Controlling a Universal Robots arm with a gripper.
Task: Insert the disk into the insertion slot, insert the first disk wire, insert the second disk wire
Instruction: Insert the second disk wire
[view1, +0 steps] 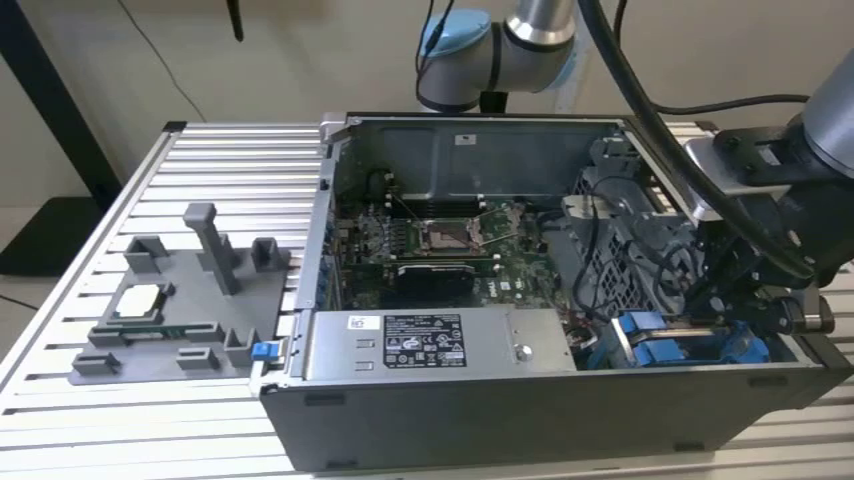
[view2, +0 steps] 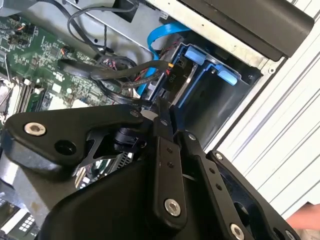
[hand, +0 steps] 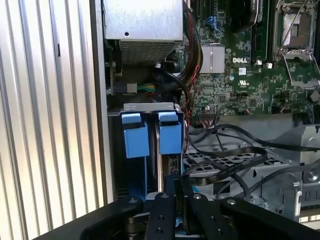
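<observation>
The disk's bright blue carrier (hand: 170, 137) stands on edge in the insertion slot (hand: 150, 106), the grey metal bay in the case's front corner at the exterior view's right (view1: 667, 348). The disk's grey faces are mostly hidden. My gripper (hand: 181, 189) reaches down into the case right beside the bay (view1: 697, 318). Its black fingers (view2: 165, 150) are pressed together on a flat black disk wire (hand: 235, 161) that loops away over the perforated cage. Just past the fingertips (view2: 161, 111), a black connector (view2: 172, 77) with coloured leads lies against the carrier's edge. A blue ribbon cable (view2: 162, 37) runs beside it.
The grey power-supply box (view1: 434, 345) lies along the case's near wall, with the green motherboard (view1: 441, 245) behind it. A perforated fan cage (view1: 614, 262) and loose black cables (view2: 100, 75) crowd the space around the bay. A grey fixture (view1: 187, 300) with small parts stands on the slatted table.
</observation>
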